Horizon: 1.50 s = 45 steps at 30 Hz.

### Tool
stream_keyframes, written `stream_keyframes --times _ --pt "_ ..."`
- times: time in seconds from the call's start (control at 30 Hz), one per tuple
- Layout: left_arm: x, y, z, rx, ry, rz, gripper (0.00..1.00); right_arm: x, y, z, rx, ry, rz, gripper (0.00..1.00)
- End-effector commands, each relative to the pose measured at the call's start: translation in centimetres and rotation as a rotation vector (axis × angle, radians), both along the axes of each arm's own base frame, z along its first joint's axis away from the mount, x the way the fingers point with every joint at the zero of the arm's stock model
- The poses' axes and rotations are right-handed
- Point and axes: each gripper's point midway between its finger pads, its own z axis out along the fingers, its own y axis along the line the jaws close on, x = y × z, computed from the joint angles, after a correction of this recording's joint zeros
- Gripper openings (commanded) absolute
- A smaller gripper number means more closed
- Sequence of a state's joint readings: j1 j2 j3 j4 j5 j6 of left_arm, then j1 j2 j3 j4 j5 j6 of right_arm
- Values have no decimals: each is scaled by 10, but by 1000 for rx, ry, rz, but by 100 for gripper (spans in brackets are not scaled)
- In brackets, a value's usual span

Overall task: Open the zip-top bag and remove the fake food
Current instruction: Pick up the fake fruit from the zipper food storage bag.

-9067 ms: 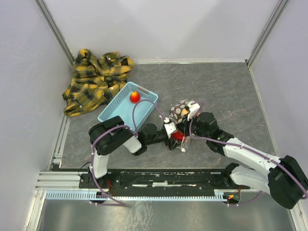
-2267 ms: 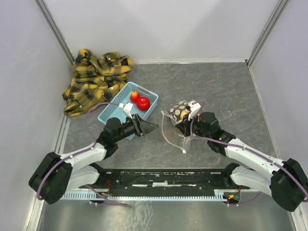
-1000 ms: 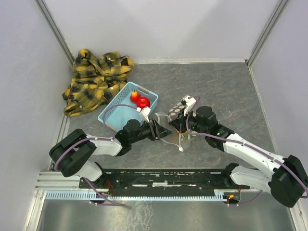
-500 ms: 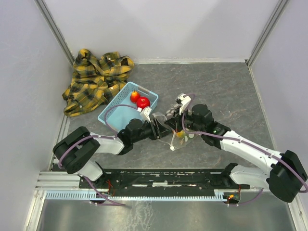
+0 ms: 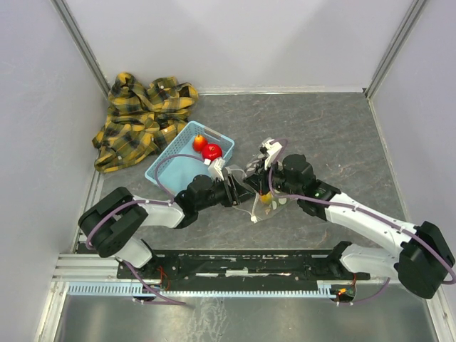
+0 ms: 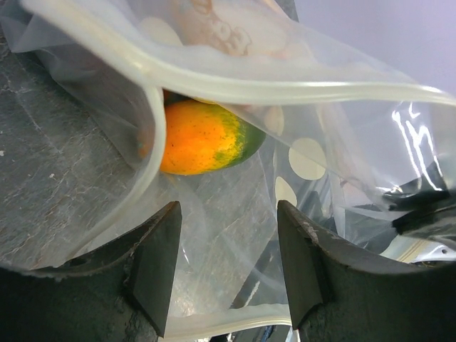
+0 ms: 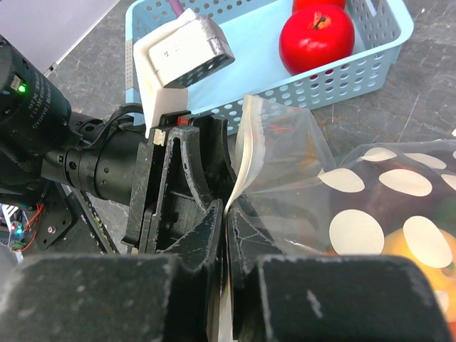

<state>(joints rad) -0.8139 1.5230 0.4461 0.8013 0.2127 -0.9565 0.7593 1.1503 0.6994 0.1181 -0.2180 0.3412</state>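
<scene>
Currently, the left end effector [image 6: 226,214] stands with its black fingers apart at the mouth of the clear, white-dotted plastic zip-top bag [image 6: 306,157]. It is clamped on nothing, and the bag's lower lip runs between the fingers. The right end effector [image 7: 226,231] has its fingers pressed nearly together on the bag's white zip strip [image 7: 239,178], pinching that rim and holding it up so the mouth gapes toward the left arm. The bag's lower part rests on the grey stone-patterned counter [image 5: 335,135], between the two end effectors and just beside the light blue slotted plastic basket [image 7: 385,43].

By my reading the opening is done and the emptying is partway. A glossy red plastic apple [image 7: 315,32] and a smaller red-orange fruit [image 5: 199,142] lie in the basket. A glossy orange-and-green mango-shaped fruit [image 6: 203,135] sits inside the bag, just past the left fingers. How many more pieces lie behind it I cannot tell.

The bag film is thin, slack and creased, and its strip is a thicker bead. The fruit looks smooth, hard and rounded, so it is likely to slip. The basket is rigid and perforated. A crumpled yellow-and-black plaid cloth [image 5: 142,117] lies well apart.
</scene>
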Motion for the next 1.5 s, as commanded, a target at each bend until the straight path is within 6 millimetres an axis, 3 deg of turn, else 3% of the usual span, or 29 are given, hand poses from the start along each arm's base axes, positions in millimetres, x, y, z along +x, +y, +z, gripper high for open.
stream_keyframes --times 0.0,0.1,0.4,0.53,0.7,0.9,1.1,1.33,1.47 --pt "6 -12 23 -64 -58 -20 63 7 1 36 58 -102 -17 12" --pt "6 -14 21 -74 -51 -23 63 7 3 37 60 -100 -11 16" --pt "8 -16 16 -59 -49 -22 63 2 -7 37 43 -120 -24 43" --pt "8 -16 14 -52 -49 -26 64 -2 -25 44 15 -166 -60 49" --pt "8 -13 14 -29 -64 -24 64 3 -67 45 -55 -215 -224 51" --pt "9 -6 8 19 -63 -2 65 17 -123 15 -208 -155 -480 50" --pt "7 -3 4 32 -63 -5 65 27 -152 -22 -259 -14 -573 43" --pt "9 -5 5 30 -66 -6 66 23 -135 -64 -290 170 -461 24" --pt "8 -6 5 31 -67 -10 66 20 -128 -77 -295 214 -422 19"
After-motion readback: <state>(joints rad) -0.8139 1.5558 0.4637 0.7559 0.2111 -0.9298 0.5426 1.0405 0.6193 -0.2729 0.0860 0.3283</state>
